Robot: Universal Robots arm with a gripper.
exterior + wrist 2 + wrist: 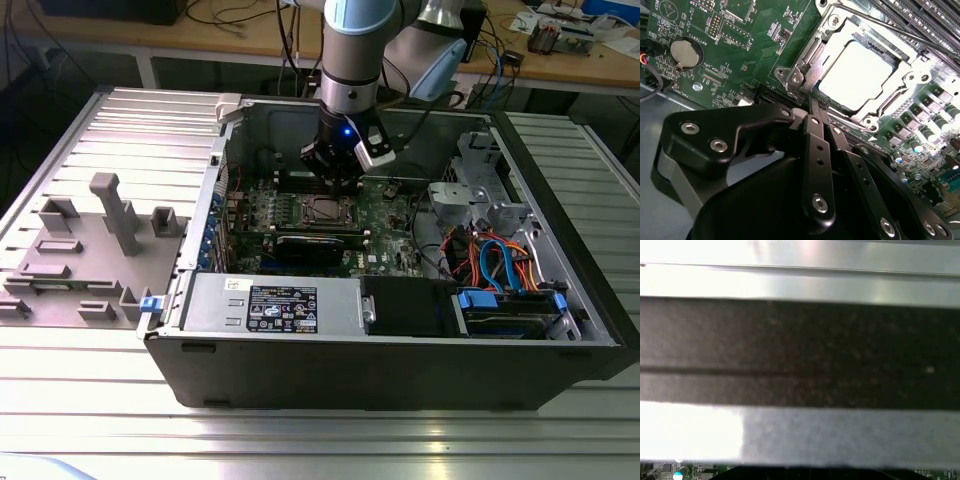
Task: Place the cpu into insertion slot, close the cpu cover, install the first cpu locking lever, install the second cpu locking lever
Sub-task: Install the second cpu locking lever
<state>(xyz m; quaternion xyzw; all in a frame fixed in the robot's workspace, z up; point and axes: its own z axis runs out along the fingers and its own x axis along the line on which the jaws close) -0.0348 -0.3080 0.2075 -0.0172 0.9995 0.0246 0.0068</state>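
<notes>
In the second wrist view the cpu (pixel 860 75) lies flat in the insertion slot (pixel 325 210), its pale metal top showing through the cut-out. The silvery cpu cover (pixel 892 95) lies down around it. A thin locking lever rod (pixel 905 32) runs slantwise past the far side of the socket. My gripper (pixel 816 106) has its black fingers pressed together, and their narrow tip is at the socket frame's near edge. In the exterior view the gripper (pixel 335 172) hangs low inside the open computer case, just behind the socket.
The green motherboard (pixel 740 45) carries a coin battery (pixel 684 52) and long black memory slots (pixel 920 15). The case (pixel 400 375) holds a labelled power supply (pixel 280 305) and blue cables (pixel 495 265). Grey fixtures (pixel 110 215) stand at the exterior view's left.
</notes>
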